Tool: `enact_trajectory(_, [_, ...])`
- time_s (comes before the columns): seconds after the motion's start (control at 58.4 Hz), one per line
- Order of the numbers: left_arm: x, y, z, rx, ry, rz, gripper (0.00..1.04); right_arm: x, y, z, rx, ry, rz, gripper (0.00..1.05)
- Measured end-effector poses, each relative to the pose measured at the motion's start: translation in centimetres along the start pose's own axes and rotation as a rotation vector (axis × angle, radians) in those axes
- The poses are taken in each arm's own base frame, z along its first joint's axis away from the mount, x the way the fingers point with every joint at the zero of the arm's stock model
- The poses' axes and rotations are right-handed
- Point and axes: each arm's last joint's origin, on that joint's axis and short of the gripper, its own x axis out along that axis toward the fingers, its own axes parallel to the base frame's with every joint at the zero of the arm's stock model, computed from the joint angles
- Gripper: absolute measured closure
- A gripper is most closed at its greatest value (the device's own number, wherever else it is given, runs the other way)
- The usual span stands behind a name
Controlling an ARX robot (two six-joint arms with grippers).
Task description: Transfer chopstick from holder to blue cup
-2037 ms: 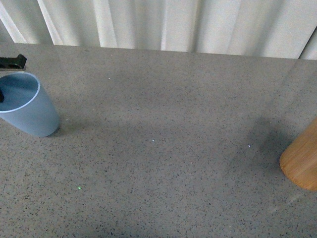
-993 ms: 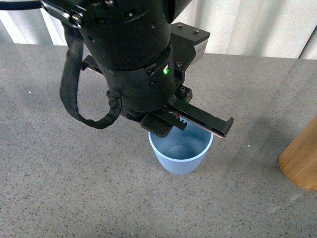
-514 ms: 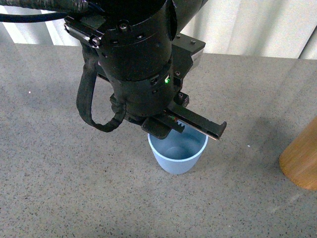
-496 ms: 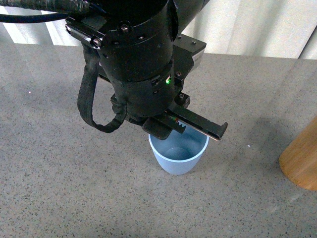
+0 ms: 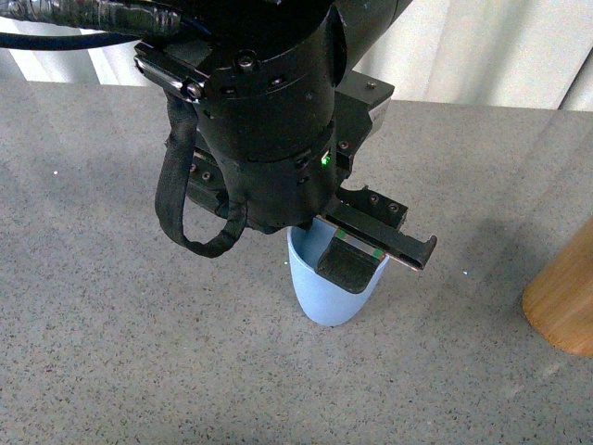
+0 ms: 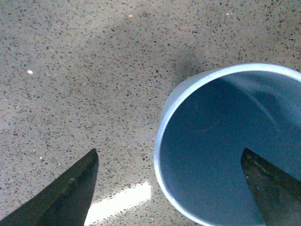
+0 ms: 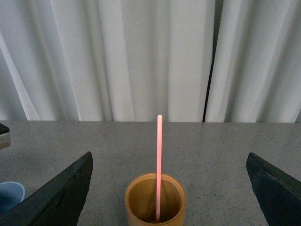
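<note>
At three o'clock on the counter point(image 5: 111, 371), we see the pink chopstick point(image 7: 159, 165) standing upright in the bamboo holder point(image 7: 175, 207), twelve o'clock of our spread right end effector point(image 7: 169, 157), evidently the nearer arm. Our left end effector point(image 6: 168, 157), also spread, straddles the rim of the blue cup point(image 5: 329, 297).

You count one blue cup point(image 5: 315, 292), its wall standing between the left gripper's point(image 6: 169, 153) spread jaws; one wooden holder point(image 7: 141, 214), centred ahead of the right gripper's point(image 7: 169, 155) spread jaws; one pink chopstick point(image 7: 159, 165) upright inside it; two grippers altogether.
</note>
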Motion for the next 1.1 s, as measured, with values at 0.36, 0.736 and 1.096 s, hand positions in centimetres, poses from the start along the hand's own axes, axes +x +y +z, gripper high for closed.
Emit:
enact_trajectory(0.36, [-10.0, 7.5, 0.0, -0.172, -0.263, 0.042, 0.07, 0.0, 0.0, 0.0, 0.0, 0.0, 0.0, 0.1])
enact_trajectory(0.736, [-15.2, 13.6, -9.0, -0.462, -0.731, 0.359, 0.07, 0.0, 0.0, 0.0, 0.0, 0.0, 0.0, 0.1])
enact_trajectory(1.096, [-13.4, 12.6, -13.2, -0.393, -1.106, 0.391, 0.47, 0.0, 0.0, 0.0, 0.0, 0.0, 0.0, 0.1])
